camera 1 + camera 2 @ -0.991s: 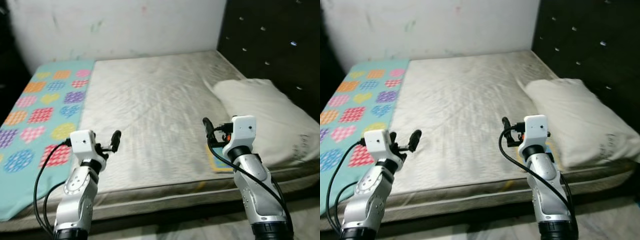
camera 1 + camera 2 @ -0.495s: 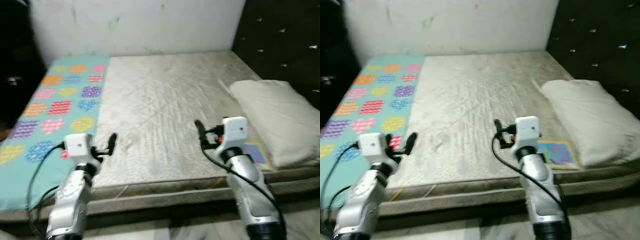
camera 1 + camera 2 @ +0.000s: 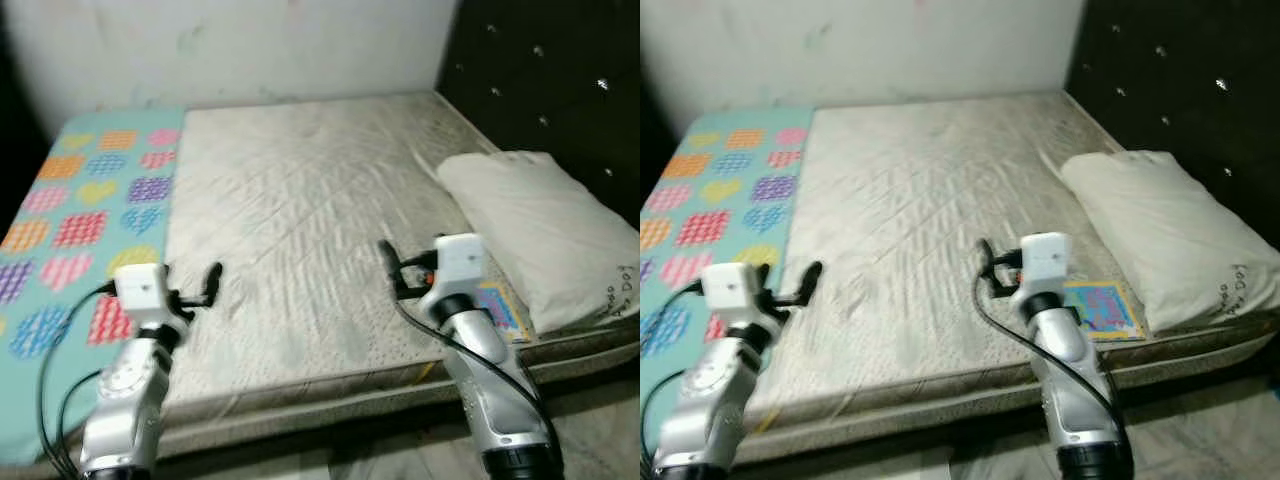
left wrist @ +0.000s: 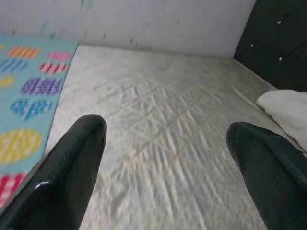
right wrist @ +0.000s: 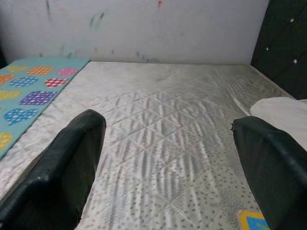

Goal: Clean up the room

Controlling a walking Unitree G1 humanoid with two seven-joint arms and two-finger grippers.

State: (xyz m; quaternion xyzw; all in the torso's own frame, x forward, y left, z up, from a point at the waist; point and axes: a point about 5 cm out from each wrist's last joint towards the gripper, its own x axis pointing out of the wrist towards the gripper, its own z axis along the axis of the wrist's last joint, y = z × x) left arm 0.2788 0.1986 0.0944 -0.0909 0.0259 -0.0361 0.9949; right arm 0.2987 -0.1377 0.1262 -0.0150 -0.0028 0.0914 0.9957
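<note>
One pillow [image 3: 535,225] lies on the bed in front of me, cream-white and plump, with a few small dark letters along its near right edge. It rests on the right side of the mattress [image 3: 300,220], up against the dark tufted headboard [image 3: 545,75]. Just beside its near corner a small colourful picture book [image 3: 1102,308] lies flat on the mattress, yellow-bordered with a blue and pink cover, close to the front edge of the bed.

One blanket [image 3: 75,215] covers the left strip of the bed: teal, printed with rows of hearts and circles in orange, pink, purple, yellow and blue. So I count one pillow, one book and one blanket.

My left gripper [image 4: 165,158] hovers above the near left part of the mattress, by the blanket's edge, its two black fingers [image 4: 72,163] spread wide with nothing between them. My right gripper [image 5: 172,163] hovers over the near middle of the mattress, just left of the book, fingers likewise wide apart and holding nothing.

The mattress is bare, grey-beige and quilted in a diamond pattern, dull and stained in places. Behind it stands a white wall [image 3: 250,45] with faint coloured scribbles. The headboard is studded with shiny buttons.
</note>
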